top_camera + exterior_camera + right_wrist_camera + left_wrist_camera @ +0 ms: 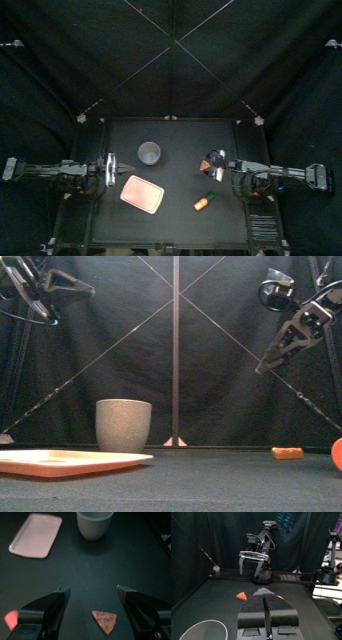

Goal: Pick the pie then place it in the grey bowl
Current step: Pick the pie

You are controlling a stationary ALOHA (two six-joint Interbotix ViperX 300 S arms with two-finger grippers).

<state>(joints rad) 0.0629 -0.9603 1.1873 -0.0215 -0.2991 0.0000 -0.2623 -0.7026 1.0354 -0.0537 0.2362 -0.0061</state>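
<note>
The pie, a small orange wedge (pixel 104 619), lies on the black table right of centre (pixel 210 189), low at the right in the front view (pixel 285 453). My right gripper (pixel 93 594) hangs open above it, jaws wide apart with nothing between them (pixel 271 361). The tall grey speckled cup (pixel 150 152) stands upright at the back, left of centre (pixel 123 424), apart from the pie. My left gripper (pixel 266 609) is shut and empty, held high at the left near the cup (pixel 108 170).
A flat pink tray (pixel 144 193) lies in front of the cup, left of centre. A small red-orange toy (pixel 201 203) sits close in front of the pie, toward the table's front edge.
</note>
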